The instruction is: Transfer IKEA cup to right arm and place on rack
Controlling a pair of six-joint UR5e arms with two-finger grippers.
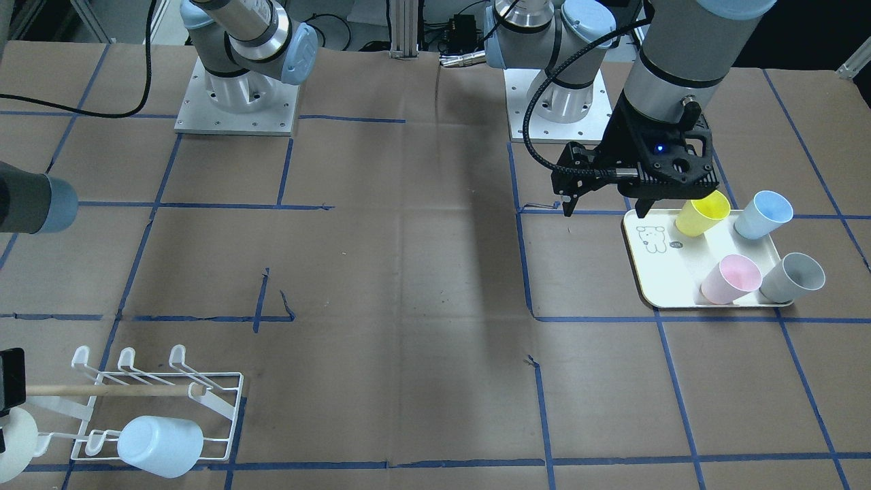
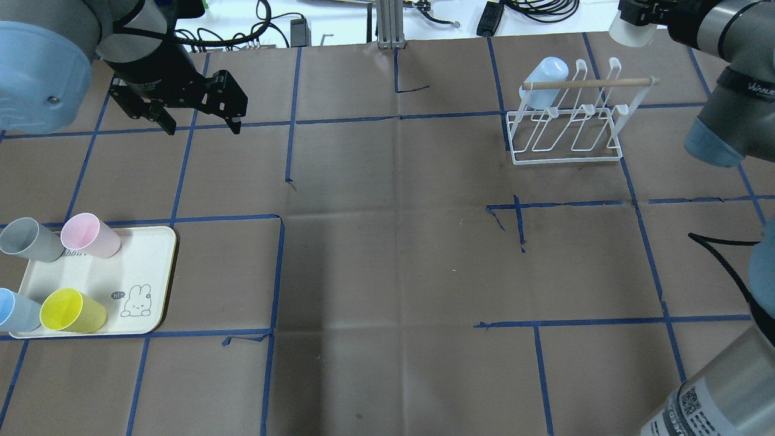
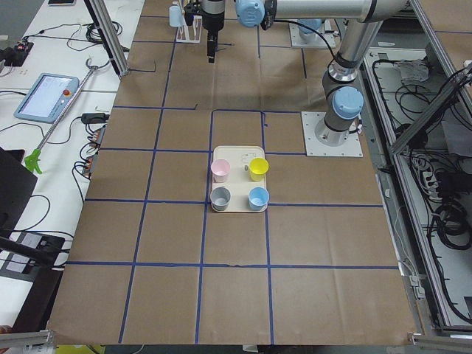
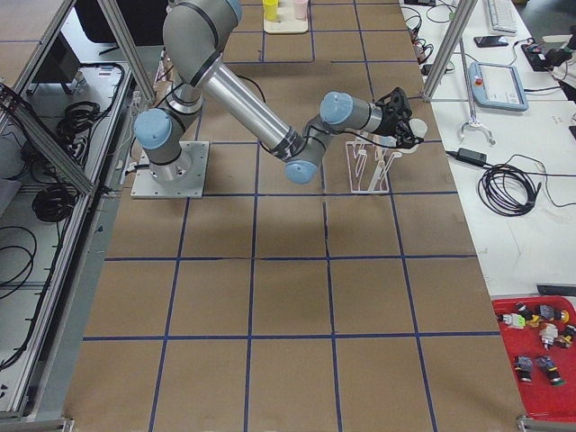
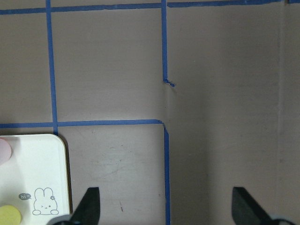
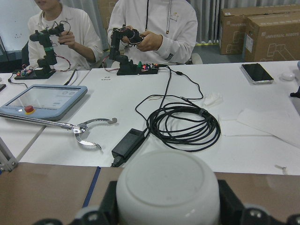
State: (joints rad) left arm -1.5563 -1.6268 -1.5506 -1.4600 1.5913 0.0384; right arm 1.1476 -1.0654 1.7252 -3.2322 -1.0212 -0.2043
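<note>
My right gripper (image 2: 637,17) is shut on a white IKEA cup (image 2: 627,31), held beyond the far right end of the white wire rack (image 2: 569,130). In the right wrist view the cup's base (image 6: 167,185) fills the space between the fingers. The rack's wooden dowel (image 2: 590,83) runs across its top. A light blue cup (image 2: 545,71) hangs upside down on a far left peg. My left gripper (image 2: 201,126) is open and empty, beside the tray (image 2: 154,242), its fingers (image 5: 89,206) spread wide.
The cream tray (image 1: 663,272) with a bunny print holds yellow (image 1: 702,213), blue (image 1: 763,214), pink (image 1: 731,279) and grey (image 1: 793,277) cups standing upright. Blue tape lines cross the brown table cover. Operators sit at a desk past the table's far edge (image 6: 154,28).
</note>
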